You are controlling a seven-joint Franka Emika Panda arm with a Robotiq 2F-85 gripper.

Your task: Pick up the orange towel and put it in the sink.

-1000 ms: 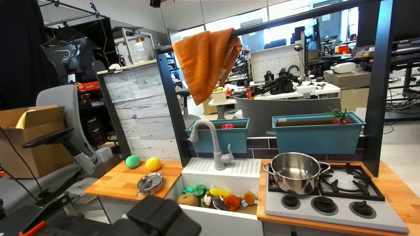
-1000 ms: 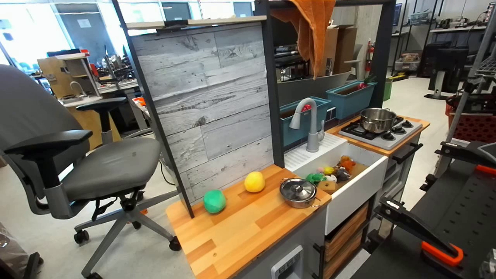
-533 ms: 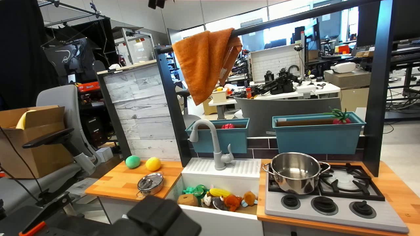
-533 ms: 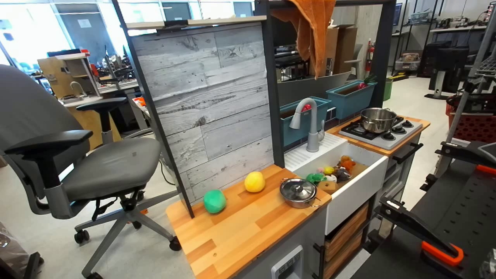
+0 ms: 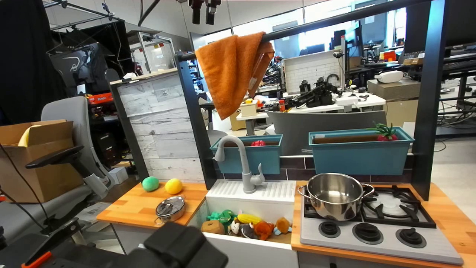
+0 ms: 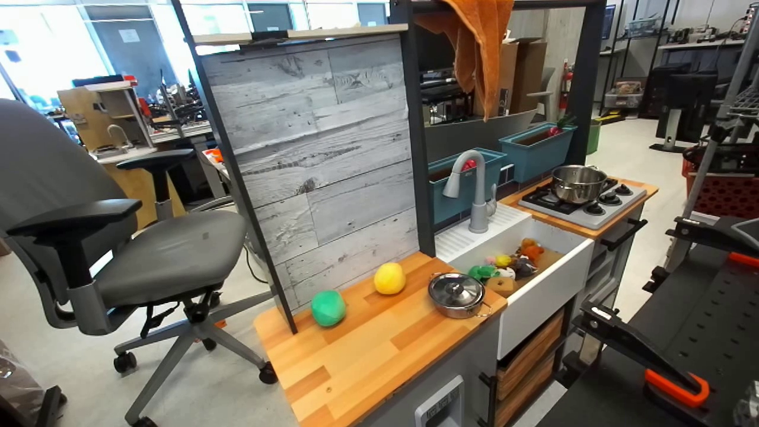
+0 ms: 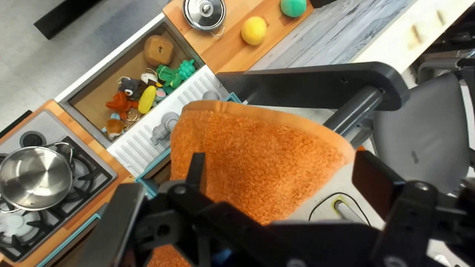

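Note:
The orange towel (image 5: 232, 70) hangs folded over a dark horizontal rod, its pointed end dangling above the sink (image 5: 267, 208). Part of the towel (image 6: 483, 53) is cut off by the top edge in an exterior view. My gripper (image 5: 203, 20) points downward from the top of an exterior view, slightly above the rod. Seen from the wrist, the gripper (image 7: 278, 168) is open; its fingers (image 7: 196, 167) are wide apart with the towel (image 7: 252, 152) beneath them. Nothing appears gripped. The white sink (image 6: 548, 296) holds several soft toys.
The rod (image 5: 334, 23) runs between dark posts (image 5: 193, 123). A grey faucet (image 5: 243, 160) rises behind the basin. Teal tubs (image 5: 360, 154) hang at the back. A steel pot (image 5: 334, 201) stands on the stove, and a small lidded pot (image 6: 456, 293) on the wooden counter.
In an exterior view my gripper has come down and to the right from the top edge, and its fingers have spread apart. The towel has not visibly moved.

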